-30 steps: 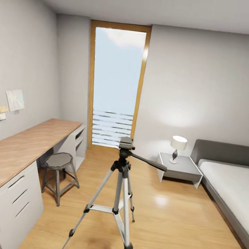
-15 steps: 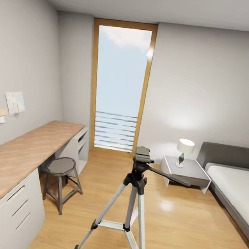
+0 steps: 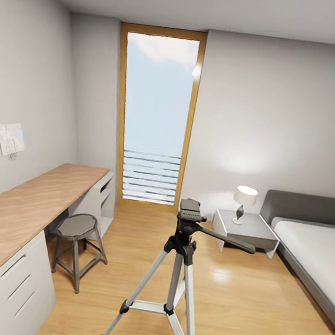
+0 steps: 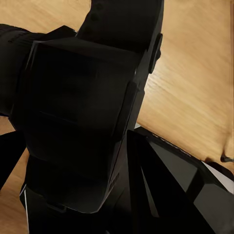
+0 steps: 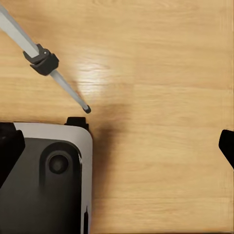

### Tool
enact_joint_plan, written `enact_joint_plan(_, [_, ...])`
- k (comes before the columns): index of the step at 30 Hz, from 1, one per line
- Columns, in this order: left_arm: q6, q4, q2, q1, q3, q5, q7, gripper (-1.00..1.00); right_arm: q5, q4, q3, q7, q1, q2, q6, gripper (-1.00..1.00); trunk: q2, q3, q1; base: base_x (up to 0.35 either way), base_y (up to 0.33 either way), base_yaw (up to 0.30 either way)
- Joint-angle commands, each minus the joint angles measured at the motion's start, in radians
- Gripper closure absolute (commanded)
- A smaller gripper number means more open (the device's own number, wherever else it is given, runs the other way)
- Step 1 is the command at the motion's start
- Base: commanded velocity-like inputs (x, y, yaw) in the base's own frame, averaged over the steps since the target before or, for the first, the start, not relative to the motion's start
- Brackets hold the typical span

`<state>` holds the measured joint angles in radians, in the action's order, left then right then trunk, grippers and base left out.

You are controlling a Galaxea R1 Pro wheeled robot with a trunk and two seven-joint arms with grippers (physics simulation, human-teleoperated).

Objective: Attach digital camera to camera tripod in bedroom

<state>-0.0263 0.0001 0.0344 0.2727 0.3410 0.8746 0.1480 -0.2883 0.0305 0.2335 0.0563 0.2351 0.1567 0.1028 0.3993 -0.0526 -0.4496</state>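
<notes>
The camera tripod stands on the wood floor in the middle of the head view, silver legs spread, its black head bare on top and the pan handle pointing right. One of its legs and a black foot cross the right wrist view. My right gripper hangs open over bare floor, its fingertips at the picture's sides. A chunky black block, the digital camera, sits right before the left wrist lens, held off the floor. My left gripper's dark fingers merge with it.
A long wooden desk with white drawers runs along the left wall, with a round grey stool beside it. A nightstand with a lamp and a grey bed stand right. My base lies close to the tripod foot.
The whole head view has shifted as the camera moved nearer. The tripod now sits lower and further right than a second ago, but stands as before.
</notes>
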Motion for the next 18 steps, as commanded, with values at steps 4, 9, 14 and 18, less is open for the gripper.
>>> enact_joint_plan(4, [-0.003,0.0,0.0,0.0,0.009,0.006,0.004,1.0,-0.008,0.003,0.008,0.002,0.001,0.0,0.005,-1.0,0.001,-0.001,0.0,0.003,0.003,-0.209])
enact_joint_plan(9, [-0.003,0.0,0.0,0.0,0.009,0.006,0.004,1.0,-0.008,0.003,0.008,0.002,0.001,0.001,0.005,-1.0,0.001,-0.003,0.0,0.001,0.001,-0.224])
enact_joint_plan(14, [-0.003,0.0,0.001,0.0,0.009,0.006,0.004,1.0,-0.008,0.003,0.008,0.002,0.001,0.001,0.005,-1.0,0.001,-0.004,0.0,0.0,0.0,-0.213])
enact_joint_plan(18, [-0.003,0.0,0.001,0.0,0.009,0.006,0.004,1.0,-0.008,0.003,0.008,0.002,0.001,0.001,0.005,-1.0,0.001,-0.004,0.0,0.0,0.0,-0.115])
